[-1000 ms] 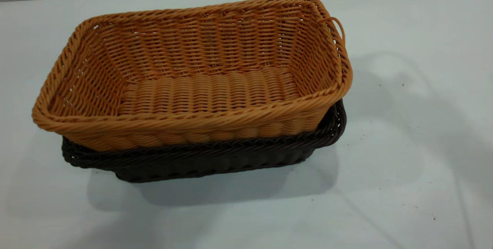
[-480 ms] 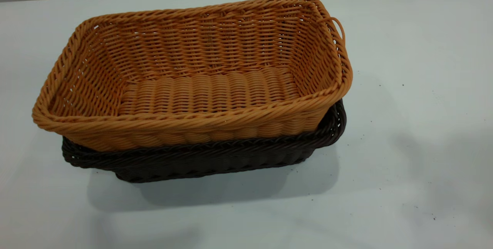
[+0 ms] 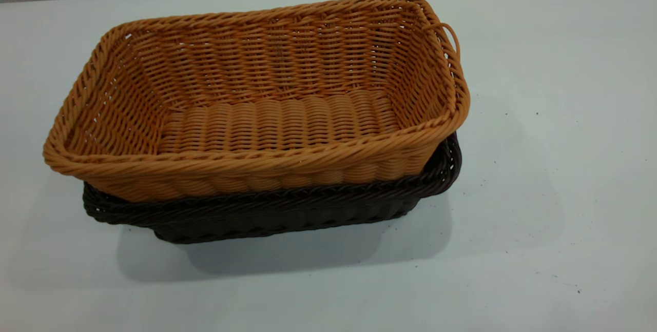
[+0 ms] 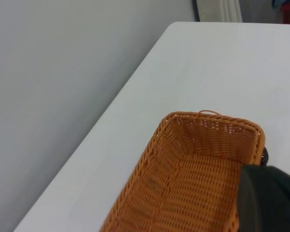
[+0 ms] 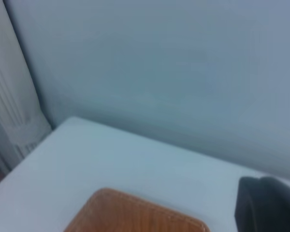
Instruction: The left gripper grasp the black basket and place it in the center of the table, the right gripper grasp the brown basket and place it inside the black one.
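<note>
- The brown basket sits nested inside the black basket, its rim riding above the other's.
- The 2 baskets stand together on the table, left of its middle in the exterior view.
- A wall runs along the table's far edge.

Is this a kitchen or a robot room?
Probably a robot test room, not a kitchen. A bare white table stands by a plain grey wall, holding only a brown basket nested in a black basket.

Even overhead light; soft shadow under black basket; right wrist view blurred
</note>
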Robot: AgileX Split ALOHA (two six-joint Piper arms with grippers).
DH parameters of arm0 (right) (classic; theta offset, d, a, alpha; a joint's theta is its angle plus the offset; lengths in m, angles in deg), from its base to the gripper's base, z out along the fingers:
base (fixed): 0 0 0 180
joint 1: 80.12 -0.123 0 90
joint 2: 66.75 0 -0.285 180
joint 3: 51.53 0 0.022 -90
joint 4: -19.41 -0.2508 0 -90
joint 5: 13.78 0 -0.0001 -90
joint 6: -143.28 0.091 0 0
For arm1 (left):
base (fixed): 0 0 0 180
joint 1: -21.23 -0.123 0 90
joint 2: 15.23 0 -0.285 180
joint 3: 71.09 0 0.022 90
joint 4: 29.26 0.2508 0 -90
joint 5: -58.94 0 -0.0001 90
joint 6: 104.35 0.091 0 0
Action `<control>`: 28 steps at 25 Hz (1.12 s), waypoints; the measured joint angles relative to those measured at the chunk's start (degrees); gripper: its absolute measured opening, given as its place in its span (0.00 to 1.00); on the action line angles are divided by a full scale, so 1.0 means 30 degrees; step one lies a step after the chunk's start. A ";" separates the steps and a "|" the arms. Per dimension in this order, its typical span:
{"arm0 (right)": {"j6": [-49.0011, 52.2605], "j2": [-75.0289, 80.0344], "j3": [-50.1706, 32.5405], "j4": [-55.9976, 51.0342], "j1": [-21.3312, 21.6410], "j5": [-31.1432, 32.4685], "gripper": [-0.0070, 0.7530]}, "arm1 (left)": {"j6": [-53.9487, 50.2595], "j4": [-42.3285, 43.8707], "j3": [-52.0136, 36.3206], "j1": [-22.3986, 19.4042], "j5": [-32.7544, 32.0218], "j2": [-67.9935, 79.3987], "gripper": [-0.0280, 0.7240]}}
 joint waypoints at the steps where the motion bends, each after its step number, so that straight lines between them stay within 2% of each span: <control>1: 0.0000 -0.0533 -0.0262 0.0076 0.0000 0.0000 0.01 | -0.0229 0.0149 0.0000 0.0000 -0.0435 -0.0411 0.04; 7: -0.0052 -0.3727 -0.3028 0.1576 0.0000 -0.0016 0.01 | -0.1657 0.1566 0.0000 -0.0119 -0.3240 -0.2128 0.04; 11: -0.0070 -0.6143 -0.5645 0.2976 0.0060 -0.0016 0.01 | -0.1657 0.1603 -0.0410 -0.1056 -0.4338 -0.3119 0.04; 17: -0.0017 -0.9614 -0.9684 0.3030 0.1436 -0.0016 0.01 | -0.0899 0.0136 -0.2638 -0.3803 -0.5227 -0.5109 0.04; 22: -0.0725 -1.1947 -1.2693 0.1925 0.3672 -0.0023 0.01 | -0.0368 -0.1954 -0.4197 -0.6459 -0.5447 -0.7245 0.04; 28: -0.0519 -1.4081 -1.5440 0.1653 0.6332 -0.0039 0.01 | -0.1530 -0.2909 -0.4520 -1.0206 -0.5399 -0.9183 0.04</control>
